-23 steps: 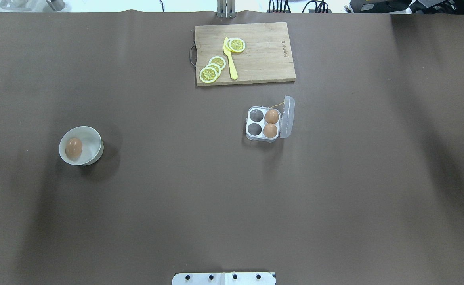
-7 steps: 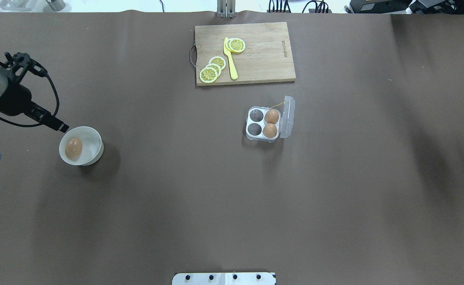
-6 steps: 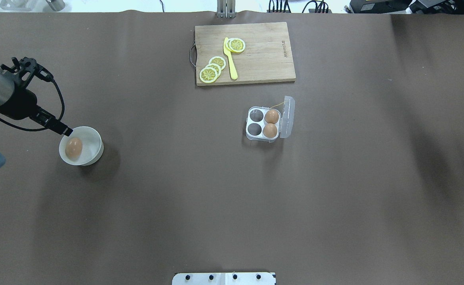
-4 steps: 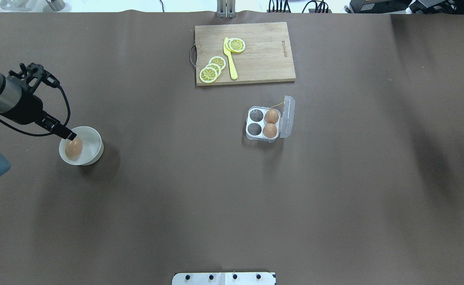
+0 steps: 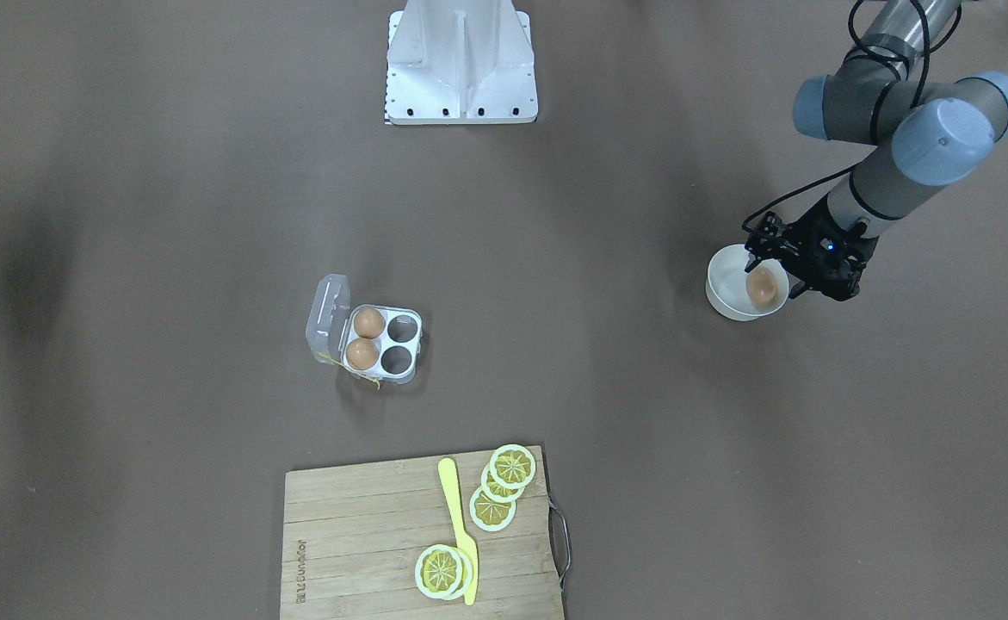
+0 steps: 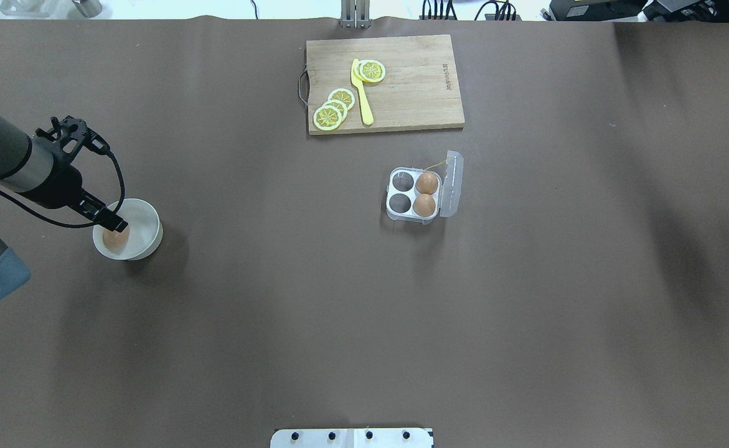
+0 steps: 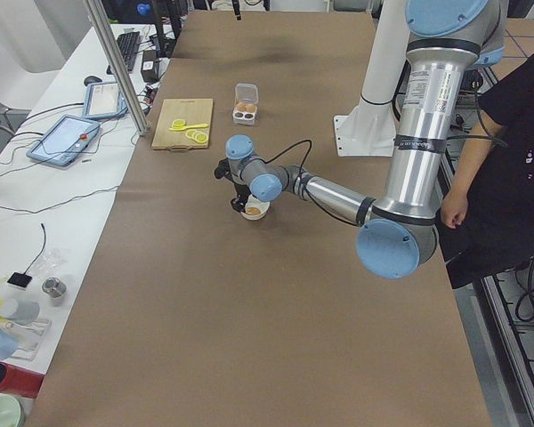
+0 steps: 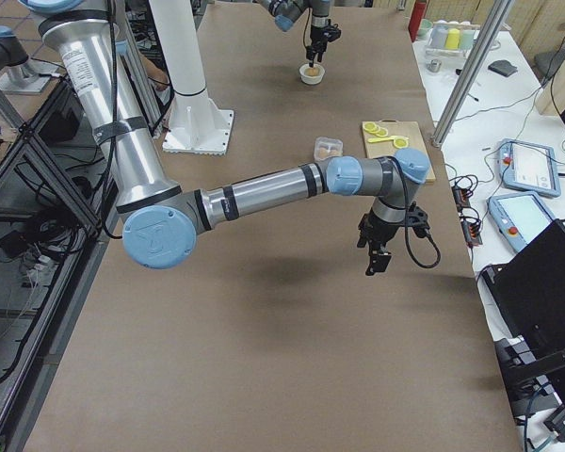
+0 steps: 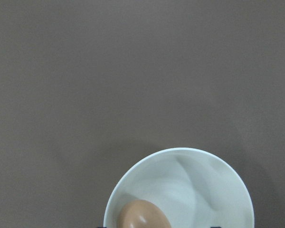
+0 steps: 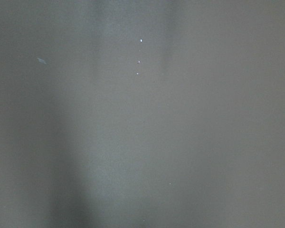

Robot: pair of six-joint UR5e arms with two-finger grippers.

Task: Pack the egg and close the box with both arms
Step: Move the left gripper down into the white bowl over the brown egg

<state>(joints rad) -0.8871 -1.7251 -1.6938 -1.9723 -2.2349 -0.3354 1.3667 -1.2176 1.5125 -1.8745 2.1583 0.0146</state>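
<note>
Your left arm (image 6: 3,165) is the big change. A few seconds ago the overhead view holds no arm at all, and now the arm reaches in from the left edge, sloping toward the white bowl (image 6: 149,214) at the frame's middle left. Your right arm (image 8: 264,193) shows there only as a black part at the far right edge, much where it was a second ago. Its right gripper (image 8: 379,262) hangs over bare table (image 6: 364,311), well apart from everything, and you cannot tell whether its fingers are apart or together. The box (image 6: 413,193) sits unmoved just right of centre with its lid (image 6: 452,184) swung open to the right. Two other eggs (image 6: 427,183) fill its right-hand cells, and the left-hand cells (image 6: 399,202) are empty. Over the last second the left gripper (image 6: 114,222) slides from outside the bowl's upper-left rim to just above the egg (image 6: 115,238), which lies in the bowl's left part. In the left wrist view two dark fingertips (image 9: 100,226) peek in at the bottom edge, one either side of the egg, so the fingers look spread and hold nothing. For you this means the reach is about done. I judge that a short drop and a gentle close come next, with the carry to an empty cell and the lid closing all ahead.
</note>
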